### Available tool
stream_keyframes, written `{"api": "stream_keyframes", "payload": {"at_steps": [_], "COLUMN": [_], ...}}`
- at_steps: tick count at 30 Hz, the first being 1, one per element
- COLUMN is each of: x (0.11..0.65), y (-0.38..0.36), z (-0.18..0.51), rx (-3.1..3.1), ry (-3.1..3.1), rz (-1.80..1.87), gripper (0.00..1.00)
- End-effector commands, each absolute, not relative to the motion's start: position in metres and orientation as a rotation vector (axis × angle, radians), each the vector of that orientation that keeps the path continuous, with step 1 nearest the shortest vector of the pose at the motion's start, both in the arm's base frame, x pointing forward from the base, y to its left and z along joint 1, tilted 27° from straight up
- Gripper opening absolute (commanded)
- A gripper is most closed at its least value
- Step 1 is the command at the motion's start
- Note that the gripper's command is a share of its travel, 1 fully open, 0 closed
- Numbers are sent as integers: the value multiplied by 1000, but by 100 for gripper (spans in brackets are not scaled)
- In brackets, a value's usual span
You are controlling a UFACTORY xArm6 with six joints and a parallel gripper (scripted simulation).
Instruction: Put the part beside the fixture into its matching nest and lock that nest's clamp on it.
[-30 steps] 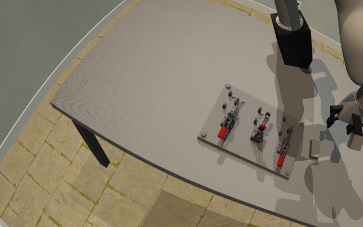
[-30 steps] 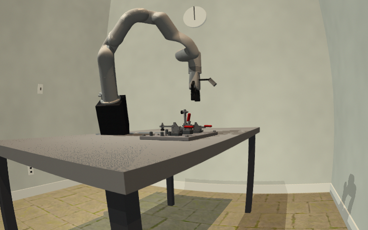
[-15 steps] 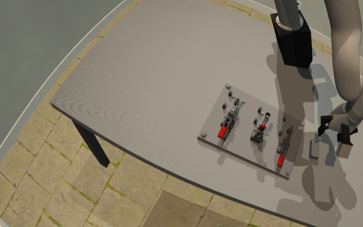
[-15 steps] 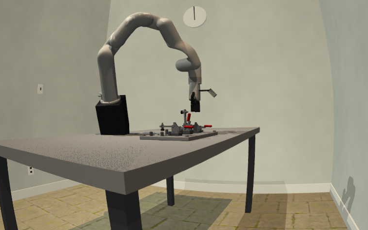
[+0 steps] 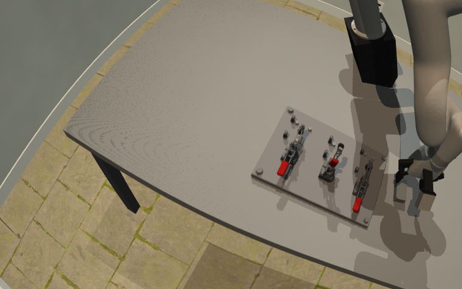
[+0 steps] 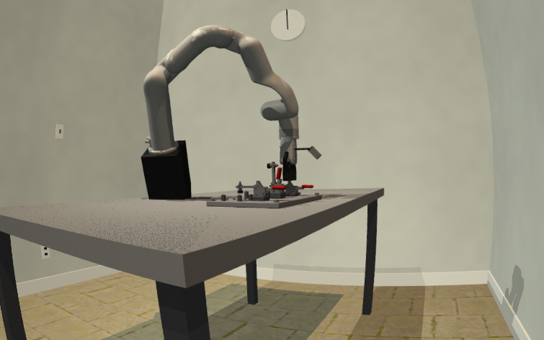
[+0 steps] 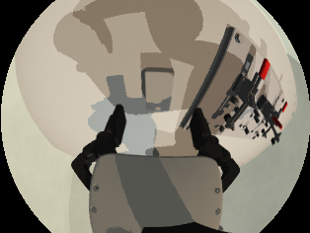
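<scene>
The gray table [image 5: 207, 89] [image 6: 138, 227] [image 7: 44, 89] carries a bolted plate [image 5: 306, 181] [image 6: 244, 204] [image 7: 212, 94] with three clamps in a row. On the clamps at either end, the red handles [image 5: 283, 168] [image 5: 357, 204] [image 6: 279, 186] [image 6: 307, 186] [image 7: 265, 68] lie outward; the middle clamp [image 5: 327, 172] [image 6: 273, 175] has its bar raised. Beside the plate, apart from it, the part [image 5: 400, 192] [image 7: 159, 88] rests on the table. The open gripper [image 5: 412, 180] [image 6: 289, 179] [image 7: 158, 110] appears next to the part, and the arm's black pedestal [image 5: 376, 64] [image 6: 166, 177] stands well apart from both
</scene>
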State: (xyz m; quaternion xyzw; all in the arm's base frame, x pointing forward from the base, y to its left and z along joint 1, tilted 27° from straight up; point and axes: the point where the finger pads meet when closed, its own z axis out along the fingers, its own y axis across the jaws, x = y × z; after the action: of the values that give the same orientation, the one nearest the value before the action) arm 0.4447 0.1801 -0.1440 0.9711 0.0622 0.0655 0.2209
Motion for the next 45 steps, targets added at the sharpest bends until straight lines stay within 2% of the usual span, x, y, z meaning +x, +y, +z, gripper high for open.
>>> {"api": "stream_keyframes", "payload": {"at_steps": [1,45], "x": [449,453], "y": [178,167], "z": [-151,-174], "rx": [2686,2686], "ry": [172,172], "rz": [188,188], "gripper": [100,100]}}
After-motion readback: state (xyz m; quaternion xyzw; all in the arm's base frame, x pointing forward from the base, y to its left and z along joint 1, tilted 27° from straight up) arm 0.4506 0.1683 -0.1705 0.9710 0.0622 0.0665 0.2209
